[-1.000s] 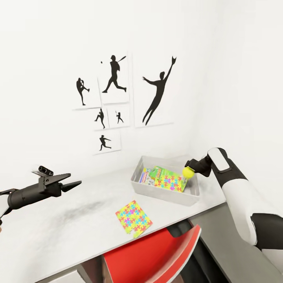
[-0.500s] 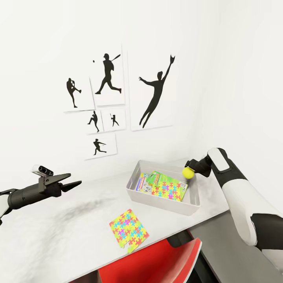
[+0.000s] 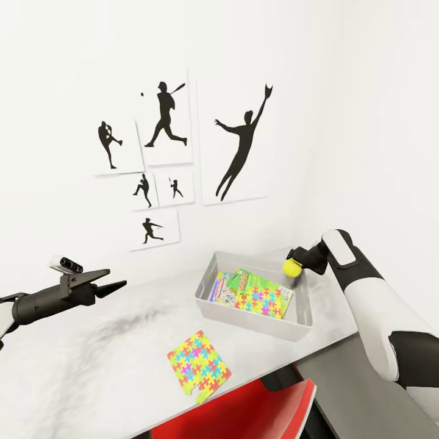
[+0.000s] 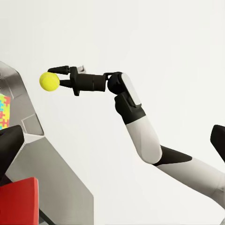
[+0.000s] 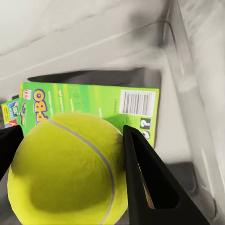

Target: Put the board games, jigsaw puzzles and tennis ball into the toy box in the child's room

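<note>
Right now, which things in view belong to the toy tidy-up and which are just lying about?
Job:
- tennis ball, held in right claw
- toy box
- green board game in it
- puzzle in box
- puzzle on table

Lying about:
- red chair
- wall silhouettes

The head camera looks forward and down from above onto the table (image 3: 91,360) and the white wall behind it, at middle range. The left wrist camera faces sideways across the scene, seeing the right gripper (image 4: 55,77) with the tennis ball (image 4: 49,81) from afar. The right wrist camera looks down, very close, past that ball (image 5: 65,171) into the toy box (image 5: 187,93), which the head view shares.
</note>
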Robot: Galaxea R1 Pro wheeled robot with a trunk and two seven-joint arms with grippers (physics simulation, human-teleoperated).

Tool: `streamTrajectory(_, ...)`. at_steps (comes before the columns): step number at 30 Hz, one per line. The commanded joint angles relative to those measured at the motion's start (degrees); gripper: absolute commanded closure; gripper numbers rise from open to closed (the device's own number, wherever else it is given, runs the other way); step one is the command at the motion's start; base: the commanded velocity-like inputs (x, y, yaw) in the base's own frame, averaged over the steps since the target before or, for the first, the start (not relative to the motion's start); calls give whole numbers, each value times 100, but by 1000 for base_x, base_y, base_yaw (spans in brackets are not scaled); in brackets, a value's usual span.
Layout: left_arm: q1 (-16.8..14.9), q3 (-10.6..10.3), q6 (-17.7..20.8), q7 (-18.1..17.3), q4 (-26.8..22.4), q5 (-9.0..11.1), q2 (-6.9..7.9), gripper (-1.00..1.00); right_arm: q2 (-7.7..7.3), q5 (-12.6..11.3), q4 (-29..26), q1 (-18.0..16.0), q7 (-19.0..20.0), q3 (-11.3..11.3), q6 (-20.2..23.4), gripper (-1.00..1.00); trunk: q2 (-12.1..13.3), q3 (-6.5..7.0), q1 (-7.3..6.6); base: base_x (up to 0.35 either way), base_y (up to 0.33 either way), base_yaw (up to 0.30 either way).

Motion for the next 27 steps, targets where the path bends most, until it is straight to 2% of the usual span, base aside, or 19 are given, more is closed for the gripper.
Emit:
streamTrajectory(1, -12, -12, 19, -20, 4, 8, 3, -100, -4, -76, -7, -5, -73, 10, -7, 100, -13, -13, 5, 158, 0, 0)
streamTrajectory(20, -14, -12, 19, -22, 4, 8, 8, -100, 2, -72, -3, 50, -74, 23, -7, 100, -13, -13, 5, 23, 0, 0)
streamTrajectory(25, -13, -12, 19, -22, 4, 8, 8, -100, 5, -59, 56, 79, -78, 62, -2, 100, -13, -13, 5, 0, 0, 0)
streamTrajectory(27, -14, -12, 19, -22, 4, 8, 8, -100, 5, 35, 71, 81, -80, 160, 0, 100, -13, -13, 5, 0, 0, 0)
